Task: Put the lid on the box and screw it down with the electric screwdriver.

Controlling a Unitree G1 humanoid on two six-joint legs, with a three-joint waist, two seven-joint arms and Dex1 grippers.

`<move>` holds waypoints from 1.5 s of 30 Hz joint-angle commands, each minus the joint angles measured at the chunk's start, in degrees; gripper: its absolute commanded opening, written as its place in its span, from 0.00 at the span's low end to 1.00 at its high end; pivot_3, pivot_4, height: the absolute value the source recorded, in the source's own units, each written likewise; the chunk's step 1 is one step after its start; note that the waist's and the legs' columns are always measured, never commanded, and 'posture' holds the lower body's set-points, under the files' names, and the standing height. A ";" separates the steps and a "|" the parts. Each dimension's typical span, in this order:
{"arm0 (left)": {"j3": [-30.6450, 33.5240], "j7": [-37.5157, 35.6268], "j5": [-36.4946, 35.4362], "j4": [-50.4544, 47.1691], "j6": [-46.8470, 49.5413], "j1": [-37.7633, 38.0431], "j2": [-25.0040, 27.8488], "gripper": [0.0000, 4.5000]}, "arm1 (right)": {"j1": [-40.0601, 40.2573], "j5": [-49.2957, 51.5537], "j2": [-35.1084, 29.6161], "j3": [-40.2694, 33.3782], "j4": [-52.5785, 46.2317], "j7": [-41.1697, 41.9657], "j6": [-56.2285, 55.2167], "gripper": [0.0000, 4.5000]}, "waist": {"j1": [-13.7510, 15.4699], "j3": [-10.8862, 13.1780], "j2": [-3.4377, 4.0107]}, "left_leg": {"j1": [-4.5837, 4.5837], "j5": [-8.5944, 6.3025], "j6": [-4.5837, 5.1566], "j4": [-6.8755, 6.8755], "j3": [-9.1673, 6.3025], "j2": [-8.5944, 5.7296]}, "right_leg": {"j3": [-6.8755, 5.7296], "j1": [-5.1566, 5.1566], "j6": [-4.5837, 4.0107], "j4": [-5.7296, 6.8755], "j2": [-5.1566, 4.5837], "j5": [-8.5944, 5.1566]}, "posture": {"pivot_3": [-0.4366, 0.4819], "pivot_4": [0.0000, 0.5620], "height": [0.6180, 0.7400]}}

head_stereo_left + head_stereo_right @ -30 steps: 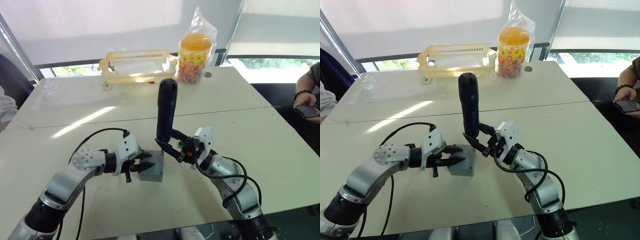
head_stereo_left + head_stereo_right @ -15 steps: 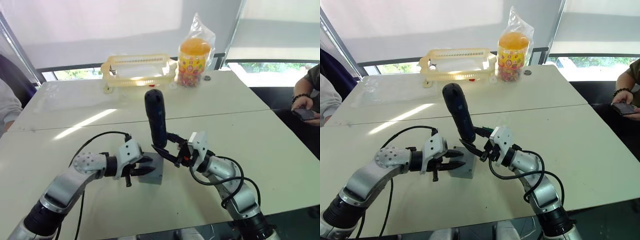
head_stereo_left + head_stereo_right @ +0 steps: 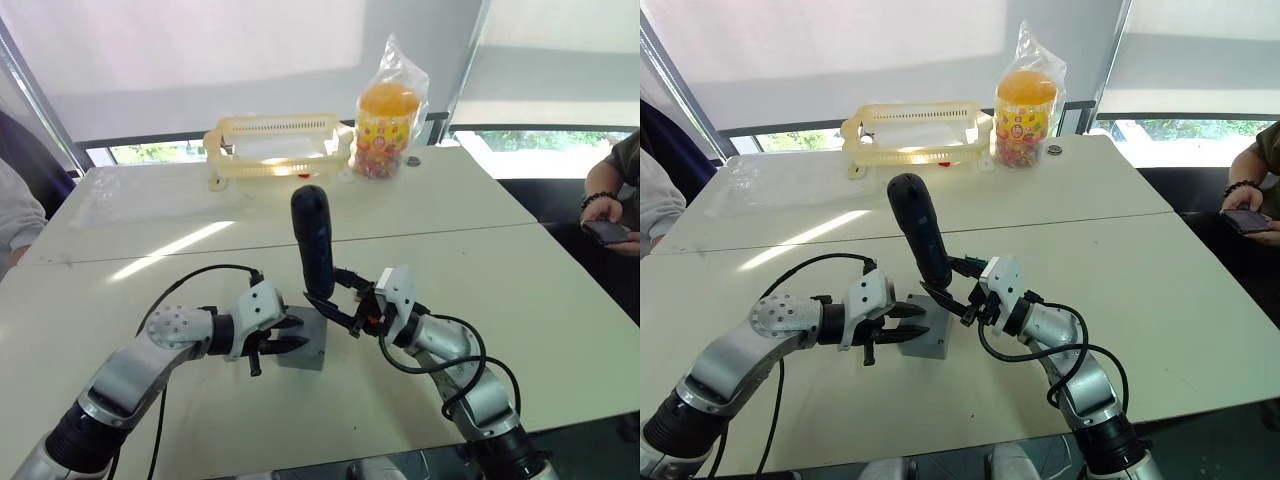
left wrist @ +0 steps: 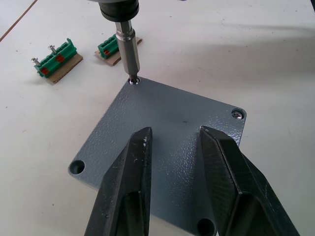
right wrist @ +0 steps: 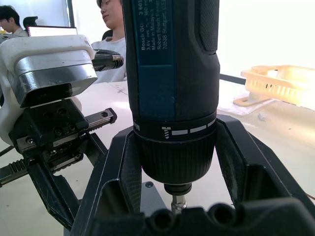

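Right pincer (image 3: 952,300) grips electric screwdriver (image 3: 920,230); left pincer (image 4: 172,142), parted, over lid (image 4: 172,128).

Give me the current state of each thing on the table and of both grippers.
Lid: on the box, screws in two corners, two holes empty.
Electric screwdriver: near upright, bit in a corner screw.
Right gripper: shut on the electric screwdriver.
Left gripper: open, over the lid.
Green blocks: loose on the table.
Basket and candy jar: standing at the far edge.

Grey-blue lid (image 4: 167,147) lies flat on the box (image 3: 312,345) on the table. Dark screwdriver (image 3: 314,240) stands nearly upright, bit in a corner screw hole.
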 commanded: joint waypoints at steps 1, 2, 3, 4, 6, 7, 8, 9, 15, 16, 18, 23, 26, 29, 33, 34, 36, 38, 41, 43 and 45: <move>-2.32 0.31 2.18 2.30 1.63 0.98 0.28 0.34 | 2.22 1.31 0.20 2.21 1.53 0.91 4.63 0.39 | 0.00 -0.01 0.00 | 0.00 0.00 0.00 0.00 0.00 0.00 | 0.00 0.00 0.00 -0.01 0.00 0.00 | 0.48 0.27 1.00; -2.34 0.38 2.21 2.34 1.65 0.95 0.26 0.34 | 2.38 1.23 0.14 2.17 1.47 0.79 4.81 0.39 | 0.00 -0.01 0.00 | 0.00 0.00 0.00 -0.01 0.00 0.00 | 0.00 0.00 0.00 -0.01 0.00 0.00 | 0.48 0.27 1.00; -2.36 0.41 2.23 2.39 1.62 0.95 0.25 0.34 | 2.54 1.03 0.06 2.16 1.56 0.70 4.88 0.39 | 0.00 -0.02 0.01 | 0.00 0.00 0.00 -0.02 0.00 0.00 | 0.00 0.00 -0.01 -0.02 0.00 -0.01 | 0.48 0.27 1.00; -2.43 0.42 2.29 2.43 1.58 0.95 0.25 0.34 | 2.72 0.67 -0.08 2.11 1.81 0.48 4.91 0.39 | 0.00 -0.03 0.01 | 0.01 0.00 0.00 -0.04 0.00 0.00 | 0.00 0.00 -0.01 -0.02 0.00 -0.01 | 0.48 0.27 1.00; -2.71 0.30 2.45 2.43 1.33 0.94 0.34 0.34 | 2.82 -0.54 -0.57 2.12 2.51 0.16 4.24 0.39 | 0.00 -0.04 0.02 | 0.01 0.00 0.00 -0.05 0.00 0.00 | 0.00 0.00 -0.02 -0.03 -0.01 -0.01 | 0.48 0.27 1.00; -2.80 0.32 2.49 2.44 1.29 0.91 0.38 0.34 | 2.73 -0.85 -0.59 1.79 3.13 -0.18 4.06 0.39 | 0.00 -0.05 0.02 | 0.01 0.00 0.00 -0.06 0.00 0.00 | 0.00 0.00 -0.03 -0.04 -0.01 -0.02 | 0.48 0.27 1.00; -2.85 0.36 2.50 2.45 1.29 0.90 0.38 0.34 | 2.63 -1.04 -0.63 1.56 3.58 -0.32 3.92 0.39 | 0.00 -0.07 0.02 | 0.02 0.00 0.00 -0.06 0.00 0.00 | 0.00 0.00 -0.06 -0.05 -0.01 -0.04 | 0.48 0.27 1.00; -2.87 0.41 2.51 2.45 1.30 0.90 0.39 0.34 | 2.59 -1.13 -0.65 1.39 3.93 -0.41 3.83 0.39 | -0.01 -0.10 0.02 | 0.02 0.00 0.00 -0.07 0.00 0.00 | 0.00 0.00 -0.09 -0.05 -0.01 -0.06 | 0.48 0.27 1.00; -2.94 0.66 2.50 2.47 1.46 0.94 0.47 0.34 | 2.85 -1.46 -0.68 0.87 5.07 -1.28 3.76 0.39 | 0.01 -0.32 0.01 | 0.03 0.00 0.00 -0.10 0.00 0.00 | 0.00 0.01 -0.12 -0.08 -0.03 -0.09 | 0.48 0.27 1.00; -2.95 0.69 2.51 2.46 1.46 0.95 0.49 0.34 | 2.79 -1.44 -0.61 0.81 5.17 -1.42 3.75 0.39 | 0.01 -0.36 0.01 | 0.03 0.00 -0.01 -0.10 0.00 0.01 | 0.00 0.01 -0.12 -0.09 -0.03 -0.09 | 0.48 0.27 1.00; -2.99 0.81 2.50 2.46 1.46 0.94 0.50 0.34 | 2.74 -1.39 -0.53 0.78 5.30 -1.63 3.77 0.39 | 0.03 -0.38 0.00 | 0.04 -0.01 -0.01 -0.11 0.00 0.01 | 0.00 0.01 -0.13 -0.10 -0.04 -0.09 | 0.48 0.27 1.00; -3.01 1.06 2.52 2.58 1.30 0.88 0.50 0.34 | 2.80 -1.55 -0.45 0.76 5.95 -2.15 3.58 0.39 | 0.03 -0.42 -0.03 | 0.04 -0.01 -0.01 -0.13 0.00 0.01 | 0.01 0.01 -0.13 -0.13 -0.05 -0.10 | 0.48 0.27 1.00; -3.04 1.14 2.53 2.66 1.24 0.83 0.50 0.34 | 2.65 -1.48 -0.36 0.66 6.06 -2.32 3.39 0.39 | 0.03 -0.44 -0.04 | 0.04 -0.01 -0.01 -0.16 0.00 0.01 | 0.01 0.00 -0.12 -0.15 -0.06 -0.11 | 0.48 0.27 1.00; -3.06 1.18 2.54 2.74 1.19 0.82 0.48 0.34 | 2.50 -1.46 -0.35 0.71 6.11 -2.36 3.08 0.39 | 0.03 -0.44 -0.04 | 0.06 -0.01 -0.01 -0.29 0.00 0.01 | 0.01 0.00 0.05 -0.23 -0.08 -0.22 | 0.48 0.27 1.00; -3.06 1.20 2.62 2.87 1.00 0.86 0.47 0.34 | 2.42 -1.54 -0.38 0.61 6.03 -2.47 2.56 0.39 | 0.04 -0.46 -0.06 | 0.12 0.01 -0.03 -0.62 0.00 -0.02 | 0.05 0.01 0.03 -0.44 -0.08 -0.20 | 0.48 0.27 1.00; -3.05 1.21 2.64 2.91 0.95 0.88 0.45 0.34 | 2.36 -1.63 -0.41 0.55 6.00 -2.52 2.28 0.39 | 0.04 -0.46 -0.06 | 0.12 0.01 -0.04 -0.66 0.01 -0.02 | 0.05 0.01 0.03 -0.46 -0.08 -0.20 | 0.48 0.27 1.00; -3.08 1.20 2.71 2.99 0.80 0.92 0.46 0.34 | 2.19 -1.59 -0.39 0.23 5.73 -2.70 1.75 0.39 | 0.04 -0.46 -0.06 | 0.13 0.01 -0.04 -0.69 0.01 -0.02 | 0.05 0.01 0.02 -0.48 -0.08 -0.19 | 0.48 0.27 1.00; -3.19 1.27 2.82 3.17 0.66 0.96 0.37 0.34 | 1.73 -1.26 -0.29 -0.64 4.37 -3.19 1.22 0.39 | 0.05 -0.45 -0.06 | 0.13 0.01 -0.04 -0.70 0.01 -0.02 | 0.05 0.01 0.03 -0.49 -0.08 -0.20 | 0.48 0.27 1.00; -3.55 1.35 3.16 3.65 0.24 1.01 0.33 0.34 | -0.63 1.24 -0.34 -3.43 -1.21 -4.34 2.13 0.39 | 0.05 -0.41 -0.03 | 0.11 0.01 -0.04 -0.70 0.00 -0.02 | 0.06 -0.01 0.02 -0.51 -0.09 -0.20 | 0.48 0.27 1.00; -3.80 1.25 3.36 3.86 0.03 1.09 0.44 0.34 | -3.57 4.70 -0.49 -6.04 -6.78 -5.44 5.29 0.39 | 0.06 -0.22 0.08 | 0.06 0.02 -0.05 -0.70 0.00 -0.01 | 0.05 -0.05 0.02 -0.51 -0.10 -0.19 | 0.48 0.27 1.00; -3.95 1.12 3.49 3.95 -0.17 1.28 0.58 0.34 | -6.60 8.84 -0.56 -8.31 -11.56 -6.92 10.05 0.39 | 0.10 0.02 0.17 | -0.07 0.06 -0.11 -0.70 0.02 -0.03 | 0.09 -0.18 -0.10 -0.51 -0.11 -0.11 | 0.48 0.27 1.00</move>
